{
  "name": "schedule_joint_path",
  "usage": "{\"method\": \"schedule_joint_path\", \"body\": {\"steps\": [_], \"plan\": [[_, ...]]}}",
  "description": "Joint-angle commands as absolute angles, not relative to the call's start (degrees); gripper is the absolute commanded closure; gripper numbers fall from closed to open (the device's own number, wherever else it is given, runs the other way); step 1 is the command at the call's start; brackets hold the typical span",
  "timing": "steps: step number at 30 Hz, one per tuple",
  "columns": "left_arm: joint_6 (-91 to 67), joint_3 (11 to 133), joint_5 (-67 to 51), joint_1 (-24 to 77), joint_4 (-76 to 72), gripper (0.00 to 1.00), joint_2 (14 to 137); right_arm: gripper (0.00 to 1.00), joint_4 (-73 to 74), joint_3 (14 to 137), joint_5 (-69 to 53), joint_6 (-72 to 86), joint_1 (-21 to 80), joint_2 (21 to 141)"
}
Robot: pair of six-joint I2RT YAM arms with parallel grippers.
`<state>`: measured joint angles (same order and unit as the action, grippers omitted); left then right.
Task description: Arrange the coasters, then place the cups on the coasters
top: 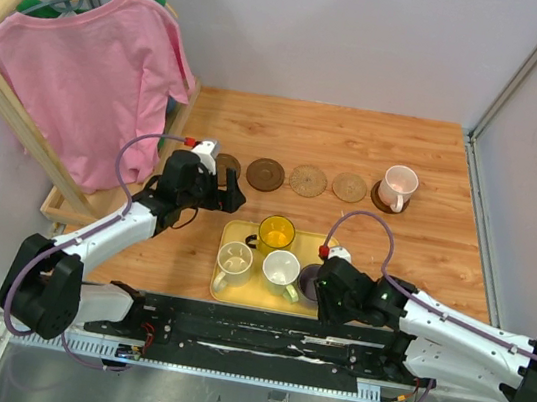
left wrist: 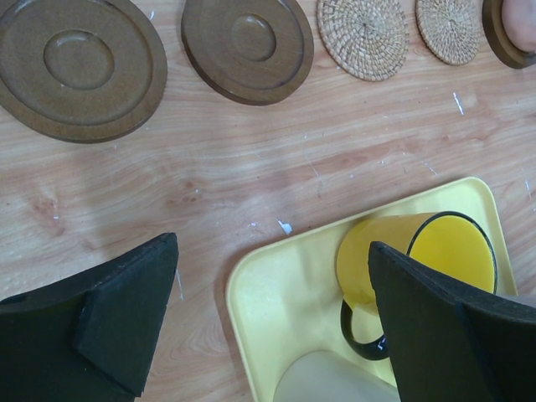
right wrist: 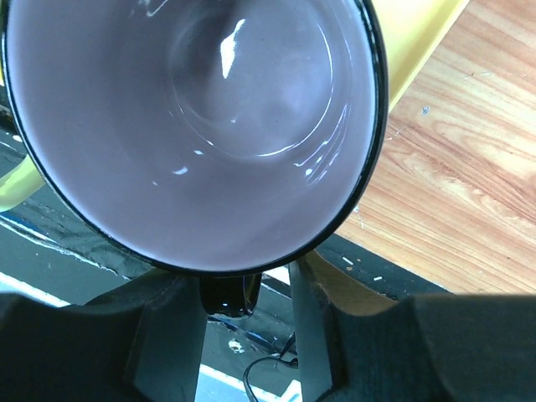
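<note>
Five coasters lie in a row at the back: dark brown [top: 225,165] [left wrist: 79,63], dark brown [top: 265,174] [left wrist: 247,46], tan woven [top: 308,181] [left wrist: 364,38], tan woven [top: 348,187] [left wrist: 452,29], and a dark one [top: 380,200] under the pale pink cup [top: 399,185]. The yellow tray [top: 221,285] [left wrist: 276,301] holds the yellow cup [top: 276,233] [left wrist: 394,251], beige cup [top: 234,260], white cup [top: 281,272] and grey-purple cup [top: 309,280] [right wrist: 193,126]. My left gripper [top: 225,189] [left wrist: 272,247] hangs open over the tray's far left corner. My right gripper [top: 322,282] [right wrist: 239,335] straddles the grey-purple cup's black handle [right wrist: 226,297], with a gap on one side.
A pink shirt [top: 85,73] hangs on a wooden rack at the left, its foot beside the left arm. Grey walls close the table at the back and right. A black rail [top: 258,336] runs along the near edge under the tray.
</note>
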<state>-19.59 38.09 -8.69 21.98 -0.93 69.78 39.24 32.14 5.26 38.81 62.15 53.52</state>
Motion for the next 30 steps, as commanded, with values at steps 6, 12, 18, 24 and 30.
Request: {"method": "schedule_joint_path", "body": {"steps": [6,12,18,24,30], "plan": [[-19.81,36.79,-9.31,22.44,-3.16,0.0,68.57,0.6,38.42,32.03,9.05,40.25,62.95,53.61],[-19.64,36.72,-9.23,22.46,-3.22,0.0,68.47,0.58,37.48,32.31,10.08,40.39,63.02,54.22],[-19.68,36.48,-9.02,22.44,-3.3,0.0,68.54,0.69,36.88,32.22,10.87,40.25,63.02,53.81],[-19.69,36.47,-9.03,22.42,-3.29,0.0,68.67,0.99,36.82,32.06,11.55,40.1,63.01,52.8],[-19.49,36.56,-9.02,22.47,-3.42,0.0,68.65,0.99,37.64,34.28,14.18,38.94,63.02,52.45]]}}
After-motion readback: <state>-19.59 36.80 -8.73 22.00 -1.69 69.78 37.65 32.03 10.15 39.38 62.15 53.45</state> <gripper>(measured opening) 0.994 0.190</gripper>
